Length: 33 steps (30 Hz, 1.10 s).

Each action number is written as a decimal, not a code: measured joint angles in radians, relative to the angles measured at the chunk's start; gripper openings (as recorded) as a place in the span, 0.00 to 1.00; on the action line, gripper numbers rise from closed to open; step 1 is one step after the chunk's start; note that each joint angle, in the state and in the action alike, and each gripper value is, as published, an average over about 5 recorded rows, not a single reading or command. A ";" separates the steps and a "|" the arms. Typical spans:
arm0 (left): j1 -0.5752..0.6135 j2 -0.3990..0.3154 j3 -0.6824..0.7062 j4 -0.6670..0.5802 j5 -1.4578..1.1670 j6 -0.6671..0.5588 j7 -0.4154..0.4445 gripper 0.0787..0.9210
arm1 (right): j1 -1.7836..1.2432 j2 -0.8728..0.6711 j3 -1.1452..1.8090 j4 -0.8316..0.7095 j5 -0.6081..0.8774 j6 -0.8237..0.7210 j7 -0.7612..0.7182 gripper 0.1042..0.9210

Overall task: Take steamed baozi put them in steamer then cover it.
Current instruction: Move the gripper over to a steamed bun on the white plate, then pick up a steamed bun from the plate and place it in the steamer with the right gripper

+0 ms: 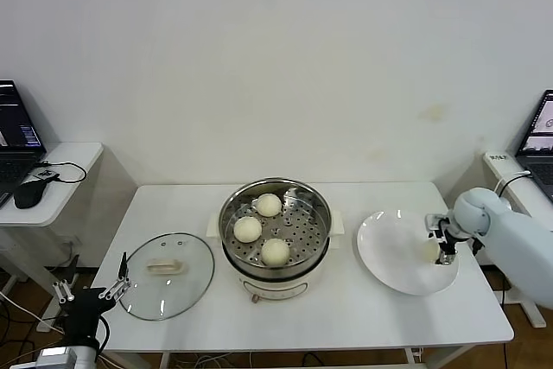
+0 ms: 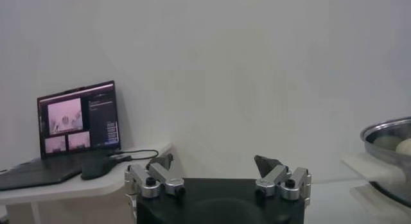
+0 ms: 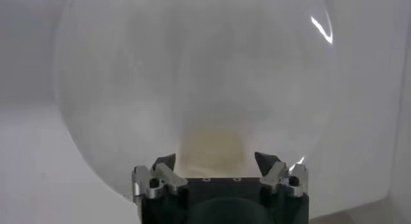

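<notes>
While on plate [image 1: 389,248], baozi [image 3: 210,151] between right claw [image 3: 217,161] fingers.

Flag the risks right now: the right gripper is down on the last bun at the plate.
The right gripper straddles the last baozi near the white plate's outer edge; an off-centre pinch could squash it or roll it off. The steamer already holds three buns, so space is limited. The cover lies beside the left gripper.

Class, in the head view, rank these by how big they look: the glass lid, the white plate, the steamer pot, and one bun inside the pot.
1. Steamer pot
2. White plate and glass lid: too alike to separate
3. Bun, clearly smallest
</notes>
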State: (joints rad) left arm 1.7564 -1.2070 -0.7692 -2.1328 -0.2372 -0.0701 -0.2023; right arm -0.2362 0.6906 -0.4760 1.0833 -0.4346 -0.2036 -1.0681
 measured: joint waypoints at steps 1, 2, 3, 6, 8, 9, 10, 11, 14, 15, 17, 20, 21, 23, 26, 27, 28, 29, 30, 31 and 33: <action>0.000 0.000 0.000 0.000 0.000 0.000 0.000 0.88 | -0.001 0.002 0.002 -0.002 -0.003 -0.001 0.000 0.72; 0.000 0.000 0.001 0.000 -0.001 0.000 0.000 0.88 | -0.002 0.003 0.003 -0.004 -0.006 -0.002 0.000 0.70; 0.000 0.000 0.001 0.000 -0.001 0.000 0.000 0.88 | -0.003 0.004 0.005 -0.006 -0.008 -0.002 0.000 0.69; -0.001 0.000 0.002 0.001 -0.001 0.001 0.000 0.88 | -0.004 0.008 0.008 -0.011 -0.012 -0.003 -0.001 0.65; -0.001 -0.001 0.003 0.001 -0.001 0.001 -0.001 0.88 | -0.004 0.009 0.010 -0.012 -0.014 -0.002 -0.002 0.62; -0.001 -0.002 0.003 0.001 -0.001 0.001 -0.001 0.88 | -0.004 0.010 0.010 -0.012 -0.014 -0.002 -0.003 0.61; -0.001 -0.002 0.004 0.001 -0.001 0.001 -0.001 0.88 | -0.003 0.010 0.011 -0.012 -0.014 -0.002 -0.003 0.59; -0.001 -0.002 0.004 0.001 -0.001 0.001 -0.001 0.88 | -0.002 0.010 0.011 -0.011 -0.013 -0.003 -0.004 0.57; 0.001 -0.003 0.002 -0.001 -0.001 0.001 -0.001 0.88 | 0.005 0.007 0.008 -0.006 -0.008 -0.004 -0.009 0.53; 0.002 -0.002 0.001 -0.001 -0.001 0.001 -0.001 0.88 | 0.010 0.004 0.005 -0.003 -0.004 -0.006 -0.011 0.53; 0.003 -0.002 -0.001 -0.003 -0.001 0.001 -0.001 0.88 | 0.023 -0.002 -0.004 0.007 0.005 -0.009 -0.013 0.54; 0.002 -0.001 -0.001 -0.004 -0.001 0.001 0.000 0.88 | 0.056 -0.019 -0.030 0.032 0.029 -0.019 -0.018 0.54; 0.001 0.000 0.000 -0.004 -0.001 0.001 0.000 0.88 | 0.072 -0.026 -0.043 0.043 0.040 -0.024 -0.020 0.55; -0.002 0.000 0.002 -0.004 -0.001 0.001 0.000 0.88 | 0.108 -0.040 -0.071 0.070 0.066 -0.034 -0.024 0.55; -0.008 0.000 0.008 -0.004 -0.001 0.001 0.000 0.88 | 0.177 -0.060 -0.122 0.115 0.115 -0.052 -0.028 0.55; -0.010 0.000 0.011 -0.004 -0.001 0.001 0.000 0.88 | 0.205 -0.065 -0.142 0.131 0.134 -0.058 -0.028 0.55; -0.012 0.001 0.013 -0.004 -0.001 0.001 0.000 0.88 | 0.234 -0.069 -0.163 0.148 0.154 -0.065 -0.029 0.55; -0.014 0.001 0.015 -0.004 -0.001 0.002 0.000 0.88 | 0.264 -0.072 -0.185 0.165 0.174 -0.072 -0.029 0.56; -0.015 0.002 0.017 -0.004 -0.001 0.002 0.000 0.88 | 0.297 -0.073 -0.208 0.182 0.196 -0.080 -0.028 0.56; -0.017 0.003 0.019 -0.003 -0.001 0.002 0.001 0.88 | 0.331 -0.074 -0.232 0.201 0.219 -0.088 -0.027 0.56; -0.020 0.005 0.022 -0.001 -0.001 0.002 0.001 0.88 | 0.401 -0.072 -0.281 0.237 0.266 -0.107 -0.023 0.56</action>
State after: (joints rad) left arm 1.7359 -1.2023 -0.7476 -2.1341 -0.2381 -0.0682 -0.2017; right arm 0.1647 0.6183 -0.7573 1.3203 -0.1686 -0.3104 -1.0916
